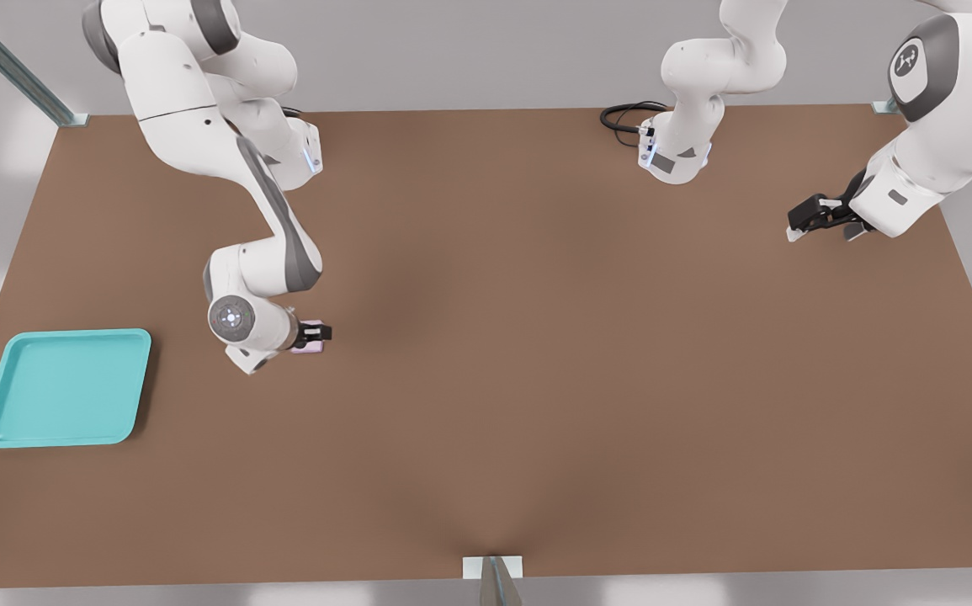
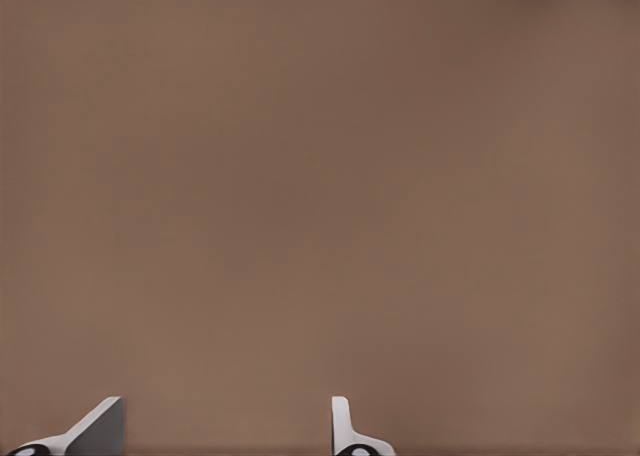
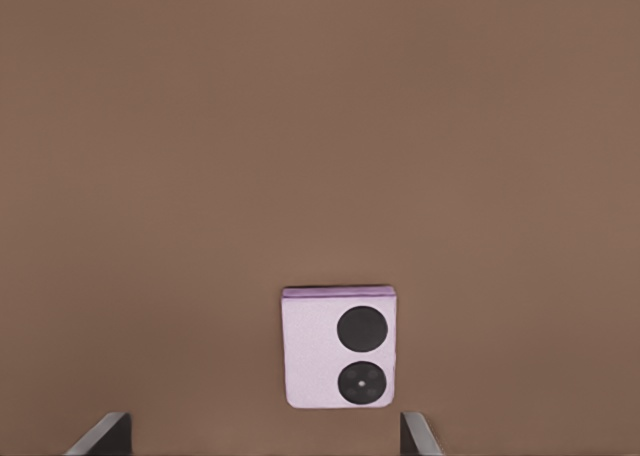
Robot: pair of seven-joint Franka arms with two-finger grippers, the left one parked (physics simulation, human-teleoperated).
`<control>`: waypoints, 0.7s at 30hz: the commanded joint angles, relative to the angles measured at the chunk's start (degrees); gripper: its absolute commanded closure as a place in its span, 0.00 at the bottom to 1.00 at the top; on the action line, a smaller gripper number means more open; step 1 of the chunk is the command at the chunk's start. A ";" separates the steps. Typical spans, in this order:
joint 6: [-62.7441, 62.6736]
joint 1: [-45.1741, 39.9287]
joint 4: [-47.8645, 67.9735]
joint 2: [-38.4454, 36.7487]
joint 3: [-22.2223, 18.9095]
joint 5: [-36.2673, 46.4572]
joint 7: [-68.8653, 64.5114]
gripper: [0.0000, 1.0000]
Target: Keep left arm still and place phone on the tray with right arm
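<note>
The phone (image 3: 338,348) is a pale pink slab with two black round lenses, lying flat on the brown table. In the front view only a pink sliver of the phone (image 1: 307,348) shows under the right arm's black gripper (image 1: 318,334), left of the table's middle. Seen from the right wrist, the gripper (image 3: 262,434) is open: its two fingertips (image 3: 105,434) stand wide apart on either side of the phone without touching it. The turquoise tray (image 1: 65,387) rests empty near the table's edge at the front view's left, well apart from the phone.
The parked arm's gripper (image 1: 822,217) hangs over the table at the front view's right. A black cable (image 1: 624,116) loops by an arm base at the back. A small metal bracket (image 1: 492,567) sits at the table's near edge.
</note>
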 commanded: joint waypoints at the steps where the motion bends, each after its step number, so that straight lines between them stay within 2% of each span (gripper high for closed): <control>1: 9.01 -0.12 -0.98 1.26 0.01 0.96 14.47 0.00; 7: 21.75 -1.00 -10.12 2.14 0.01 0.52 13.68 0.00; 21: 24.13 -2.76 -12.32 5.39 0.01 -0.98 13.41 0.00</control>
